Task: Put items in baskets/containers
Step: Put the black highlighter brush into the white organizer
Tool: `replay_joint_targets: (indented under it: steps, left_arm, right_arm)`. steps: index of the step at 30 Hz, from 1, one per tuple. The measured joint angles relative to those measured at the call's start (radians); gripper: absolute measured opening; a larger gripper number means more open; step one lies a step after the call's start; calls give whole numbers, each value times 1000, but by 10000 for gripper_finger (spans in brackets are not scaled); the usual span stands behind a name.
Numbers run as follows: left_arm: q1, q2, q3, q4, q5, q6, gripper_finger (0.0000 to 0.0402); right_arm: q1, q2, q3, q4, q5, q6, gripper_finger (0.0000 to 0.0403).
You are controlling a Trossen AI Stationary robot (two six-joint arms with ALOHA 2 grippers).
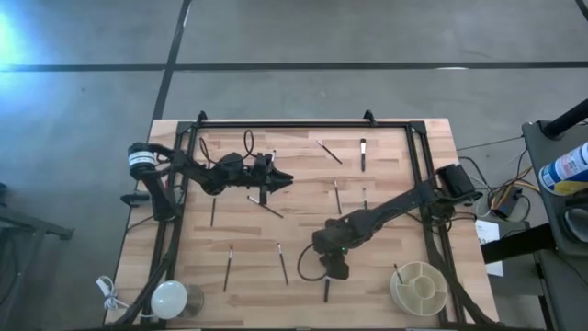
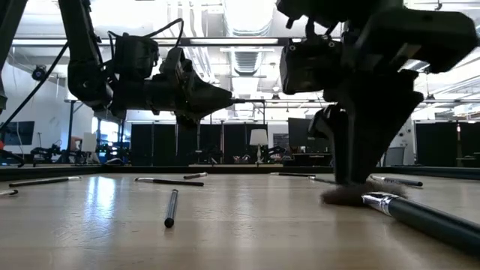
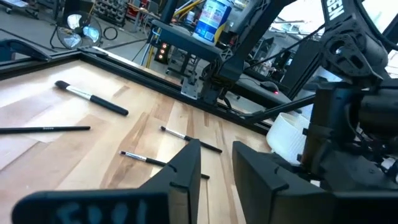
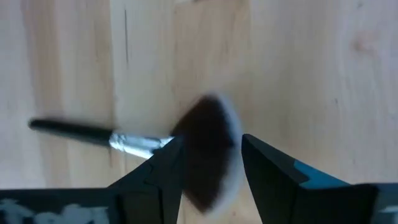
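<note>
Low over the table (image 1: 386, 276), the right pincer (image 4: 208, 168) stands parted astride the fluffy-headed brush (image 4: 205, 149), gripping nothing.

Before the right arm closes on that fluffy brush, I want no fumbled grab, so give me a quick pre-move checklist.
1. Right gripper open: ok.
2. Right gripper over the fluffy brush: ok, fingers straddle its black head, at the table.
3. Grip point on the handle: not ok, fingers bracket the bristles.
4. Cream divided tub reachable: ok, near table corner beside the right arm.
5. Left gripper clear: ok, far across the table, open, holding nothing.
</note>
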Motion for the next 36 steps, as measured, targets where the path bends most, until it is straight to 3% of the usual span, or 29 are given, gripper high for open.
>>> replay_joint_targets:
  steps: [9,12,17,22,31,36]
  left_arm:
    - [0,0,0,-4,0,8,85]
    - [-1,0,1,-15,0,9,85]
    - [-1,0,1,-21,0,8,85]
    - [-1,0,1,-29,5,7,85]
    - [-6,0,50,-166,-37,-34,85]
    - [-37,0,68,-159,-37,-48,85]
  right_arm:
    - [27,71,27,-40,48,-66,139]
    - [27,88,34,-59,50,-98,111]
    - [25,66,37,-83,76,-130,32]
    - [11,9,28,-148,176,-159,10]
    - [-72,-104,19,-186,420,-268,8]
    - [-123,-170,20,-185,550,-334,8]
